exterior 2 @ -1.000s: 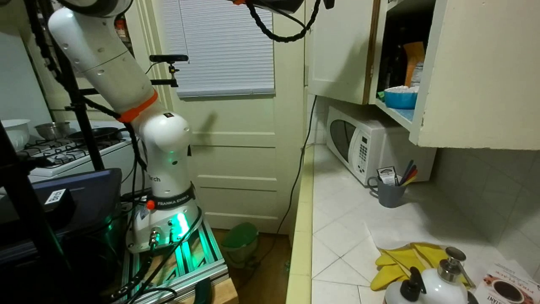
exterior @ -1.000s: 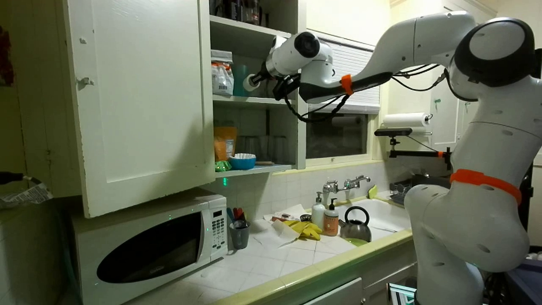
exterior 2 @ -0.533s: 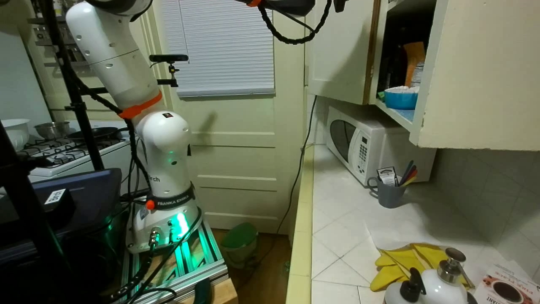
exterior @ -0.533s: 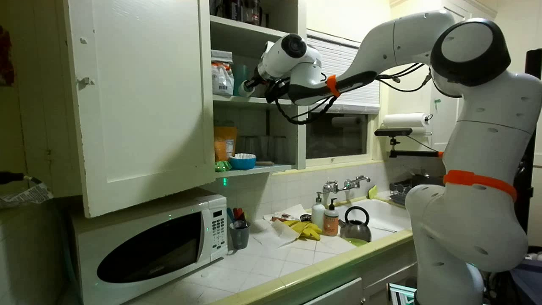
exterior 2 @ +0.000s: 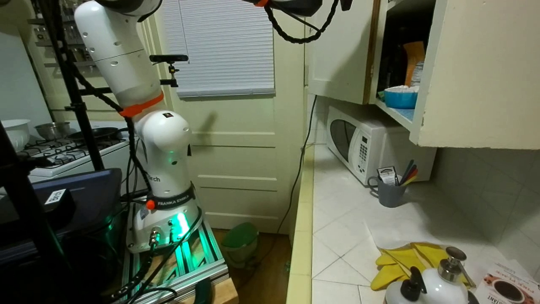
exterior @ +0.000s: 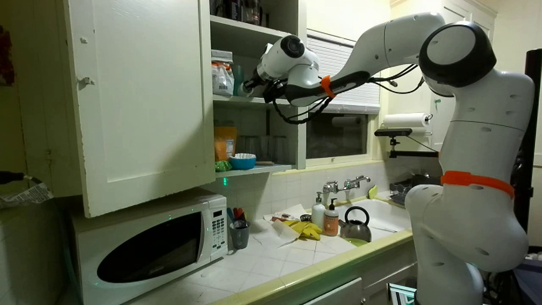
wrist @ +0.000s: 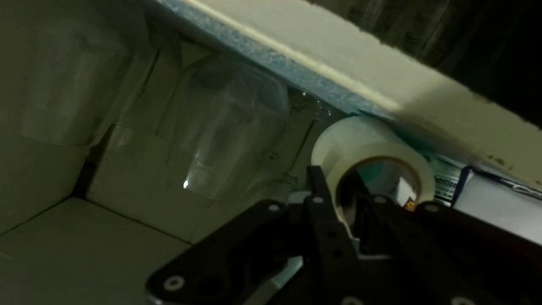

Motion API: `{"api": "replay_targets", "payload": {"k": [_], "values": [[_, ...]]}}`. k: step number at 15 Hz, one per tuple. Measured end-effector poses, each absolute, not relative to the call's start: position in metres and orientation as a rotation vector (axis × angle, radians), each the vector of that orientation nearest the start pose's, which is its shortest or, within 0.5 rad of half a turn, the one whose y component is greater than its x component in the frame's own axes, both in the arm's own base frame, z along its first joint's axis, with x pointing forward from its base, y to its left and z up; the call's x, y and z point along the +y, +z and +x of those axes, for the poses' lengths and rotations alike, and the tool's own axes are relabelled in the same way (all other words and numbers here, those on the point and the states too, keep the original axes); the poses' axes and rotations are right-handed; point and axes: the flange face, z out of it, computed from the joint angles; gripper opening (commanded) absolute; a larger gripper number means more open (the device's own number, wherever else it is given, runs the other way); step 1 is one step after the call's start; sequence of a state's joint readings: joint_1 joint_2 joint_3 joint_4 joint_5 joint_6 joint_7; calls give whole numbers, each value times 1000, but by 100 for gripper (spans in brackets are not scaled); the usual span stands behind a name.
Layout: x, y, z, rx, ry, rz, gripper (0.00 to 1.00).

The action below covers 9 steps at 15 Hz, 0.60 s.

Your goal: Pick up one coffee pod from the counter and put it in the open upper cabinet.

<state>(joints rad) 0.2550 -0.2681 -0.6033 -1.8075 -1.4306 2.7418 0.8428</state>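
No coffee pod can be made out in any view. What my gripper (wrist: 334, 169) holds is a pale, hollow roll (wrist: 364, 131) that looks like tape, one finger through its hole and one outside. In an exterior view the roll (exterior: 244, 90) is inside the upper cabinet (exterior: 258, 100), just over the middle shelf near its front edge. Whether it touches the shelf cannot be told. The cabinet's door (exterior: 144, 97) stands wide open. Below runs the tiled counter (exterior: 262, 271), also seen in an exterior view as a counter (exterior 2: 337, 236); there the gripper is out of frame.
A white-and-orange bag (exterior: 222, 76) and a teal cup (exterior: 238, 78) stand beside the roll. Clear glasses (wrist: 228, 127) share the blue-lined shelf. On the lower shelf sits a blue bowl (exterior: 243, 162). The microwave (exterior: 156, 245) is under the door; soap bottles (exterior: 330, 220) stand by the sink.
In an exterior view the arm has reached left and a little down, carrying the roll deeper over the middle shelf beside the bag. Over the last half second it moved only slightly.
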Motion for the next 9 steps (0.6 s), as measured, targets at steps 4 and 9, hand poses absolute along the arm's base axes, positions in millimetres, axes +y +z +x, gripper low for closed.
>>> {"api": "replay_targets", "payload": {"k": [4,9], "values": [[-201,741,500,-239,1435,1931,3],[-206,743,511,-226,1453,1951,3]]}}
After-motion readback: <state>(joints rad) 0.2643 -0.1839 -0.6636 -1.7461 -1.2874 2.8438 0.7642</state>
